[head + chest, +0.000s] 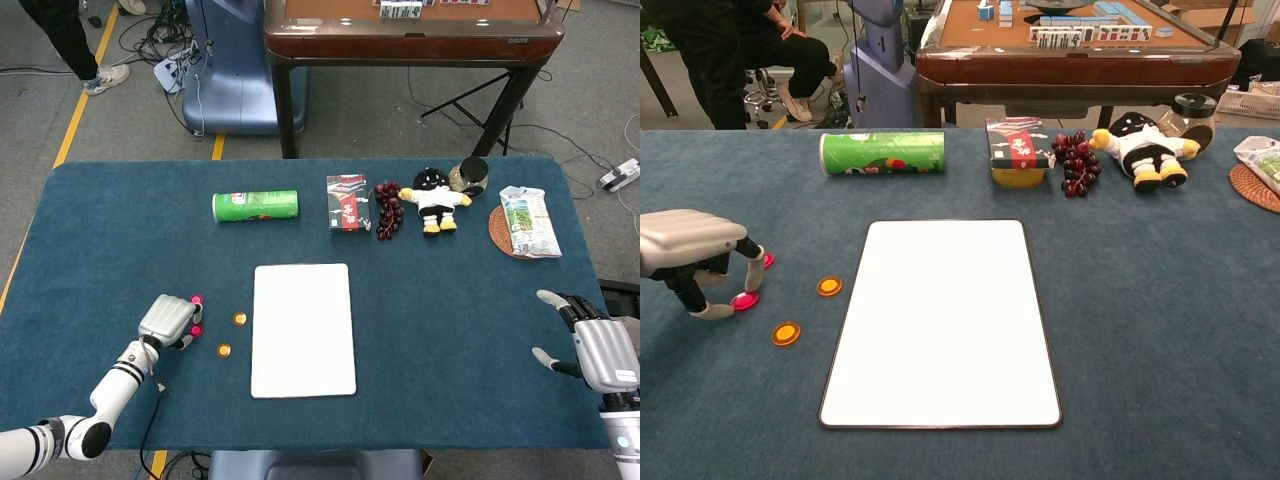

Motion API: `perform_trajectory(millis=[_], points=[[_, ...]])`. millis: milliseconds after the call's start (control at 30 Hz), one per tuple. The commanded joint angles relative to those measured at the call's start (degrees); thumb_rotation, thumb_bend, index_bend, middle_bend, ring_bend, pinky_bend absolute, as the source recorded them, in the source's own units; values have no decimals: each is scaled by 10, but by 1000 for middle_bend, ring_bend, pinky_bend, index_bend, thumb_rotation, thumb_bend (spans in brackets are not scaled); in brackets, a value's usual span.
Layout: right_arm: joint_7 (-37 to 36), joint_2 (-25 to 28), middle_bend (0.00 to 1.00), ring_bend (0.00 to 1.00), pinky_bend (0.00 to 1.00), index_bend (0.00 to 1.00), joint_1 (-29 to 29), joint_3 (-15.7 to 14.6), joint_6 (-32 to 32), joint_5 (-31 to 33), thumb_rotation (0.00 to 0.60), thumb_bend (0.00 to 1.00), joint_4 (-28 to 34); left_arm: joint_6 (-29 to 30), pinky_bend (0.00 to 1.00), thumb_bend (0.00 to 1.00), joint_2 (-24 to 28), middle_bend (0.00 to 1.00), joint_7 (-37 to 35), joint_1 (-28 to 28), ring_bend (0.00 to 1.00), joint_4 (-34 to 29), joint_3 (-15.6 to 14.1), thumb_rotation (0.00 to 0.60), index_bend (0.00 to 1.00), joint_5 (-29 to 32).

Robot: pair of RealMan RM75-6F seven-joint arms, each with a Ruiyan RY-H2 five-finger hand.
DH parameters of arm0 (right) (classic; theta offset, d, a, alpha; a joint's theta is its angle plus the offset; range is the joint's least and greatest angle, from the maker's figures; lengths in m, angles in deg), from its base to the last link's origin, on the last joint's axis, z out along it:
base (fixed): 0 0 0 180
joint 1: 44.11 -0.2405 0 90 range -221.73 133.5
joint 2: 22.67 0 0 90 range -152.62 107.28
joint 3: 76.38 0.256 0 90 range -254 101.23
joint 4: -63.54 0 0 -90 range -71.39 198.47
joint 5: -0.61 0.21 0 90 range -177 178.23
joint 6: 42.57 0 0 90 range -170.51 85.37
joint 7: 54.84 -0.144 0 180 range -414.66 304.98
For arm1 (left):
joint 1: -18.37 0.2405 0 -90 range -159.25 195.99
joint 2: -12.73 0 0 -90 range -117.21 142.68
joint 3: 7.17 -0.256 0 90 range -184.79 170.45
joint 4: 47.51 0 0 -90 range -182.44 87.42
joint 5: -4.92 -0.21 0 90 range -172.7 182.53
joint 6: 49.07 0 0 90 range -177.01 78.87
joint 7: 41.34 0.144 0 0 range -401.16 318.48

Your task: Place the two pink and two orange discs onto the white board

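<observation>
Wooden mahjong table [410, 30], grey floor [100, 120]

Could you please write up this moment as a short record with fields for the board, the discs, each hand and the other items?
board: white board lies flat at table centre, nothing on it
orange discs: near orange disc and far orange disc, both on the cloth left of the board
pink discs: near pink disc and far pink disc, both at the left hand's fingertips
left hand: left hand arched over the pink discs
right hand: right hand open at the right edge
other: green can, grapes, plush toy
</observation>
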Motion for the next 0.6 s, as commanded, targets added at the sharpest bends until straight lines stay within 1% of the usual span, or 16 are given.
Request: perform_trajectory(millis=[33, 267, 600], points=[[0, 0, 275, 222, 410, 221, 0, 0, 0, 0, 600, 0, 0, 0, 1000, 321, 0, 1000, 3, -1, 1000, 0, -1, 600, 586, 4], [1, 0, 275, 222, 410, 221, -1, 0, 2, 1, 600, 0, -1, 2, 1000, 321, 0, 1000, 0, 0, 1000, -2, -2, 600, 598, 2], [1, 0, 275, 222, 410, 220, -1, 0, 2, 1, 600, 0, 0, 13, 1000, 321, 4, 1000, -16, 3, 1000, -10, -2, 600, 618, -25]])
